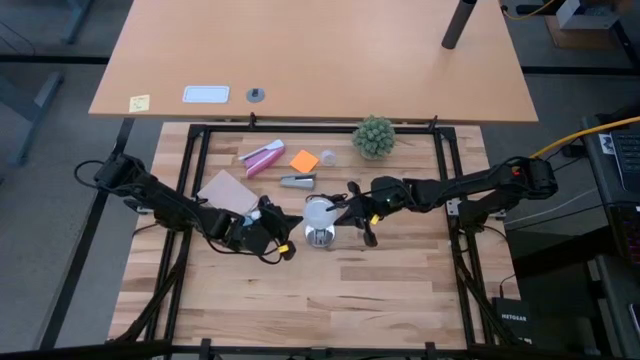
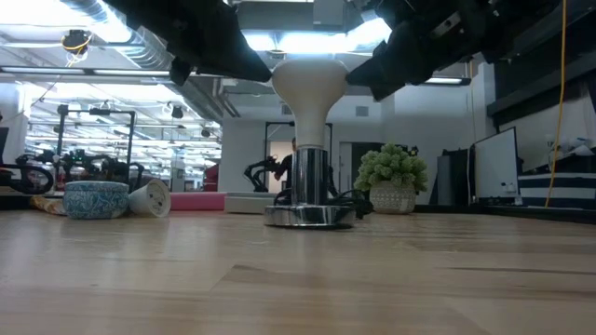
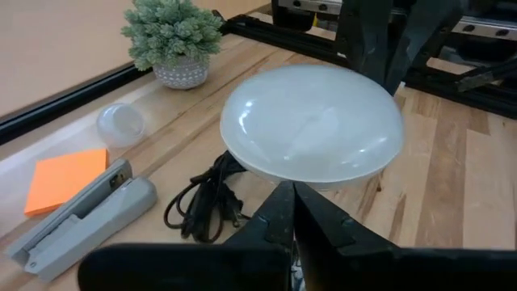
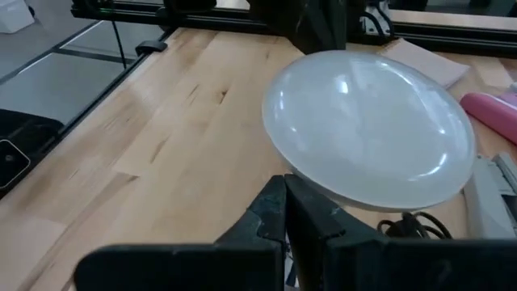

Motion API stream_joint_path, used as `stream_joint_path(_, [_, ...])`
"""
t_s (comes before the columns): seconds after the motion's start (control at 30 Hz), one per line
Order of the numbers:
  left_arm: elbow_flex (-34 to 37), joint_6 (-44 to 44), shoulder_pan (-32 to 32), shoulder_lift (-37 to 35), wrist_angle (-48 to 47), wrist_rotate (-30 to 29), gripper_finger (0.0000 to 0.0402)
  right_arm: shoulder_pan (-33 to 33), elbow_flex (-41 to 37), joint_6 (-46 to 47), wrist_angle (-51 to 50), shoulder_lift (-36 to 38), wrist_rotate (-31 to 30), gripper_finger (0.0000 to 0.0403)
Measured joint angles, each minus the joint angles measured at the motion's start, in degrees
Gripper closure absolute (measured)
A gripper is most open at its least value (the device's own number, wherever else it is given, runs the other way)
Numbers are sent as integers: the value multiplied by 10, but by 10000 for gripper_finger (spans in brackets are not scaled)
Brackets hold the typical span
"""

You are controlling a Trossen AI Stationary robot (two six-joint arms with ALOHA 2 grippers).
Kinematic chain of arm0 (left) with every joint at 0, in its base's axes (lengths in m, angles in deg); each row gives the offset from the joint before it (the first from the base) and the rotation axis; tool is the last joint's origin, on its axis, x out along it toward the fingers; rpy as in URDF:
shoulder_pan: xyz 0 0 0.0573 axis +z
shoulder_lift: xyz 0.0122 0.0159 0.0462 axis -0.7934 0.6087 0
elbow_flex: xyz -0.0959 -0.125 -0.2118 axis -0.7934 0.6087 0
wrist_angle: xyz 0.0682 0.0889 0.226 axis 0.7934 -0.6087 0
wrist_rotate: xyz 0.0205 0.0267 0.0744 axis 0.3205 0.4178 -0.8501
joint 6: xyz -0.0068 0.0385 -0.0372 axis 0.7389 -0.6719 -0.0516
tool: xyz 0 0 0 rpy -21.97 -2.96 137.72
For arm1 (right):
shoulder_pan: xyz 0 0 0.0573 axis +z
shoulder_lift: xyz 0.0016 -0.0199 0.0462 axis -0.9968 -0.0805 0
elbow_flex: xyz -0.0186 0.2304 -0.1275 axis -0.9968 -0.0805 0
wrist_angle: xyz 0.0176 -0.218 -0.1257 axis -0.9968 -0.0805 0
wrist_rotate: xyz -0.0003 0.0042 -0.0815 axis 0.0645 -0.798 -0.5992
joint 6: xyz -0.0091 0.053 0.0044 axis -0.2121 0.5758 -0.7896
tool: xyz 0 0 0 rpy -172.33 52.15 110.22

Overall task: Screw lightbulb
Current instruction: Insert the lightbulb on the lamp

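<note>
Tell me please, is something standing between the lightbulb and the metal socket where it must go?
Nothing visible does. The lightbulb already stands upright in the shiny socket, with its neck going straight down into it. The black cord lies on the table beside the socket, not between them.

Low view: both arms cut off by the top edge, fingers visible. Lightbulb (image 2: 310,88) neck enters the metal socket (image 2: 309,191); threaded base hidden inside (seating depth cannot be told). High view: bulb (image 1: 318,211) overlaps the socket, contact with either arm indeterminate. Left wrist view: socket hidden under the dome (image 3: 313,123); stapler (image 3: 77,218) cut by the frame's left edge. Right wrist view: pink item (image 4: 494,107) cropped at right edge, unidentifiable.
</note>
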Motion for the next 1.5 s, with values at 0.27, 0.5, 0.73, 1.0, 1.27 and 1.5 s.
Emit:
stream_joint_path(0.27, [0,1,-1,0,0,0,400,0,0,0,-6,0,0,394])
stream_joint_path(0.5, [0,1,-1,0,-1,0,400,0,1,0,-35,1,-47,394])
stream_joint_path(0.73, [0,1,-2,0,-3,0,400,0,1,14,-65,1,-92,394])
stream_joint_path(1.0, [0,-15,-32,0,-4,0,400,-1,1,14,-73,8,-92,394])
stream_joint_path(1.27, [0,10,-64,0,6,39,400,-1,1,9,-126,65,-160,394])
stream_joint_path(1.5, [0,-17,-60,0,76,67,400,-1,1,9,-80,95,-165,394])
